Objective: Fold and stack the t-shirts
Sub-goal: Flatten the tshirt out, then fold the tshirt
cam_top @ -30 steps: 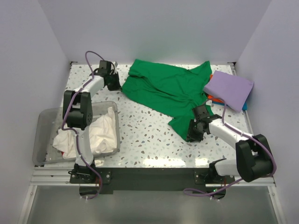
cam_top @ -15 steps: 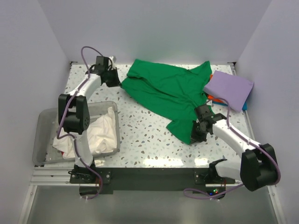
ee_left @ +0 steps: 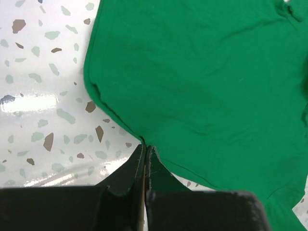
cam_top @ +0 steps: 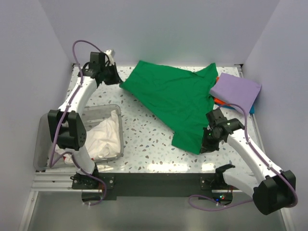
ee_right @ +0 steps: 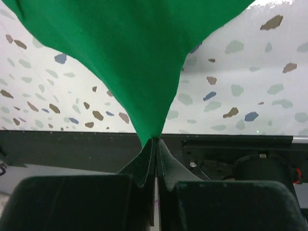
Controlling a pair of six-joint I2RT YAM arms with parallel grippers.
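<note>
The bright green t-shirt point(cam_top: 175, 98) is stretched across the middle and back of the table. My left gripper point(cam_top: 117, 81) is shut on its far-left corner point(ee_left: 144, 144), raised above the table. My right gripper point(cam_top: 206, 146) is shut on its near-right corner point(ee_right: 154, 137), lifted so the cloth point(ee_right: 125, 57) hangs taut from the jaws. A folded lavender-purple t-shirt point(cam_top: 236, 91) lies at the back right on top of something orange. White t-shirts point(cam_top: 103, 137) lie crumpled in the clear bin.
The clear plastic bin point(cam_top: 45, 144) sits at the near left, overhanging the table's left edge. Walls close in the back and both sides. The black front rail point(cam_top: 154, 180) runs along the near edge between the arm bases.
The right gripper closed on the shirt's near corner and pulled it right and toward the front. The left arm rose and drew its corner back-left, stretching the green shirt out flat.
</note>
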